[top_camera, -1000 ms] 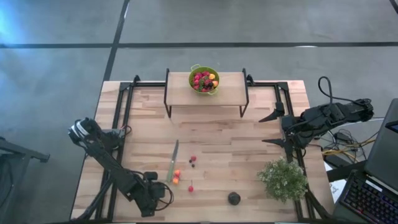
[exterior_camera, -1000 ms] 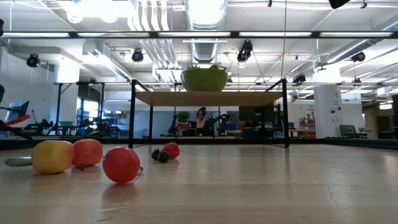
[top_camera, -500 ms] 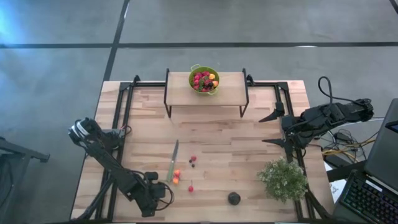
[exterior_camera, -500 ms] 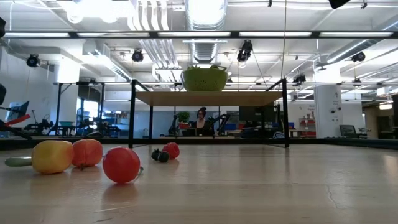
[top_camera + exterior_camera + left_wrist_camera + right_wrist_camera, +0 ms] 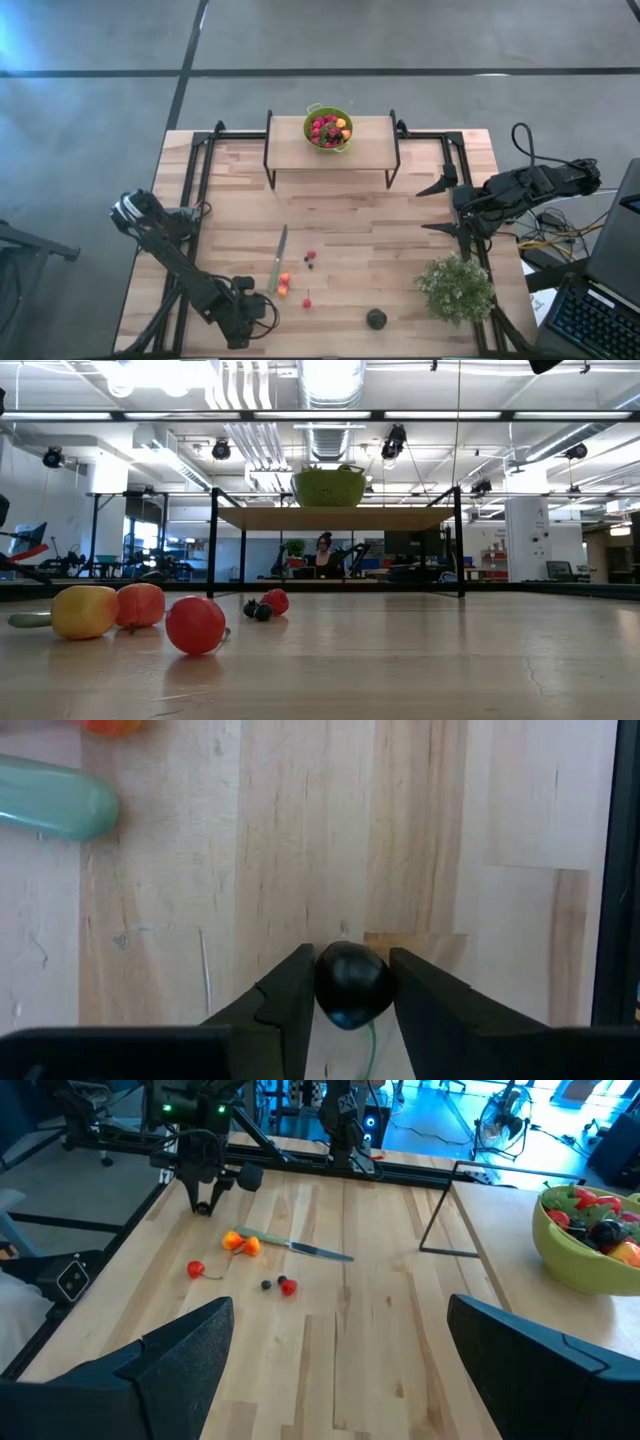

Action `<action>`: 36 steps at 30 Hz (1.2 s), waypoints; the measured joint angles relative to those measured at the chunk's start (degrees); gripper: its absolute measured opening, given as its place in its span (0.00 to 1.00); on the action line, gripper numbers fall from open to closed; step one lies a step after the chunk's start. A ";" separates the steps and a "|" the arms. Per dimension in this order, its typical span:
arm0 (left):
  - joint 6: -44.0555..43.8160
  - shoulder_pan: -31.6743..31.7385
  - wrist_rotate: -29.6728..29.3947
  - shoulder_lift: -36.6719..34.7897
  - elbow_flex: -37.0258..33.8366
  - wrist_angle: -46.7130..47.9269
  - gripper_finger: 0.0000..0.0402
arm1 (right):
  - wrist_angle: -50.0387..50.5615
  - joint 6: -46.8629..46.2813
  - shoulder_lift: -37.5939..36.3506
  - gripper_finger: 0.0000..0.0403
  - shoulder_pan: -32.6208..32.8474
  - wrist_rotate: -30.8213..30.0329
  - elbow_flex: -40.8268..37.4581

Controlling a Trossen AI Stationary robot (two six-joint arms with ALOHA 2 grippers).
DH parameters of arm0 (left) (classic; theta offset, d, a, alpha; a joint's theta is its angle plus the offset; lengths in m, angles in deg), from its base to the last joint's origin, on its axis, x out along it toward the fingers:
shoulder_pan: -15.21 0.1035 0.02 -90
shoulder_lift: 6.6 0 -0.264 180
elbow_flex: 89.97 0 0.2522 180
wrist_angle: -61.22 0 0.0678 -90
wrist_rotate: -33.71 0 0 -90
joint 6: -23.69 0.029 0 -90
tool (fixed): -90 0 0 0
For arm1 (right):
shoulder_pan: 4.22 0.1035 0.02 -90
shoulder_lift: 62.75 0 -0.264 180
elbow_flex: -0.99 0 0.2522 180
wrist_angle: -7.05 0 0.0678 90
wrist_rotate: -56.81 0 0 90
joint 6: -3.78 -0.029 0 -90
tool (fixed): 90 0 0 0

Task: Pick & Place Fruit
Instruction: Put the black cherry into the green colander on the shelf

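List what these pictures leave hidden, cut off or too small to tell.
- Knife: left wrist view shows only its green handle end; the edge cuts the rest.
- Bowl: low view shows its outside only; the wall hides the fruit.
- Left gripper: its fingers flank a dark berry; firm contact is unclear.
- Person: low view, too small and distant.
- Bowl: right wrist view, cut by the edge.

Table top [image 5: 400, 230]: you see pale wood in glued strips, grain plain, finish smooth and matt.
Table frame [image 5: 200, 170]: thin black metal bars, dull.
Bowl [image 5: 328, 128]: your green one looks like plastic, slightly shiny.
Dark berry [image 5: 350, 985]: smooth black skin with a soft sheen.
Left gripper [image 5: 350, 1010] fingers [image 5: 290, 995]: matt black plastic, faintly ridged.
Knife handle [image 5: 55, 798]: smooth pale-green, semi-gloss.
Red fruit [image 5: 195, 624]: glossy, plastic-looking.
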 joint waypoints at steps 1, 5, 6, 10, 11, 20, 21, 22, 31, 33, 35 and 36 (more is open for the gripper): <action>0.65 0.11 -0.19 0.03 0.12 0.12 0.32 | -0.01 0.00 0.00 0.90 0.00 0.00 0.00; 3.53 0.99 -1.15 0.13 0.87 0.41 0.32 | -0.01 0.00 0.03 0.90 0.00 -0.01 0.00; 4.52 1.38 -2.21 0.21 1.07 0.29 0.31 | -0.01 0.00 0.07 0.90 0.00 0.00 0.00; 7.57 3.59 -6.88 0.26 2.21 0.15 0.29 | -0.01 0.00 0.05 0.90 0.01 0.00 0.00; 8.05 4.15 -7.83 0.26 2.53 0.15 0.29 | 0.01 0.00 0.07 0.90 0.00 0.00 0.00; 17.37 10.80 -12.42 0.22 5.56 -1.77 0.32 | -0.01 0.00 0.04 0.90 0.00 0.00 0.00; 18.80 11.53 -12.42 0.22 6.15 -1.89 0.31 | 0.00 0.00 0.04 0.90 0.00 0.00 0.00; 20.18 12.22 -12.40 0.22 6.80 -2.04 0.30 | 0.00 0.00 0.04 0.90 0.01 0.00 0.00; 36.08 18.58 -15.41 0.09 14.95 -2.28 0.32 | 0.01 0.00 0.04 0.90 0.00 -0.01 0.00; 40.03 20.06 -17.49 0.09 16.92 -2.29 0.33 | -0.01 -0.01 0.04 0.90 0.01 0.00 0.00; 43.69 21.71 -19.72 0.09 19.15 -2.26 0.32 | -0.01 0.00 0.04 0.90 0.02 0.00 0.00; 45.36 22.57 -20.53 0.09 20.31 -2.29 0.31 | -0.01 0.00 0.04 0.90 0.02 0.00 0.00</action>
